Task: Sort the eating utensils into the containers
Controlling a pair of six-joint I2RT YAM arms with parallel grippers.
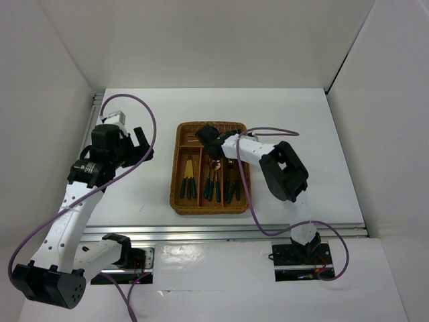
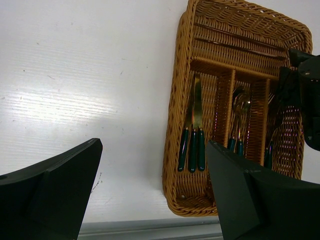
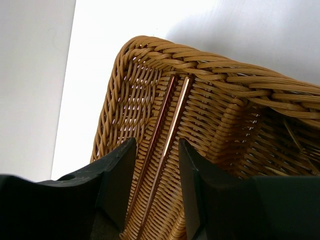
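Sorting status: knives [image 1: 188, 182], spoons [image 1: 213, 182], forks [image 1: 231, 188], chopsticks [image 3: 170, 130] all in wicker tray [image 1: 208, 209] sections; looks done.
R gripper [image 3: 156, 150]: jaws narrow, straddling chopsticks, no grip.
L gripper [image 2: 154, 150]: jaws wide, empty.

White worktop [image 1: 301, 134], boxed in by plain white panels [image 1: 214, 40] left, back and right. Aluminium rail [image 1: 234, 231] along near edge. Even light, soft glare.

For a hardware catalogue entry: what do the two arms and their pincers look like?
The left arm and right arm both have white links joined by bulky black joint housings, with a purple cable looping loosely along each. The left pincer and right pincer have matte black, wedge-shaped fingers.
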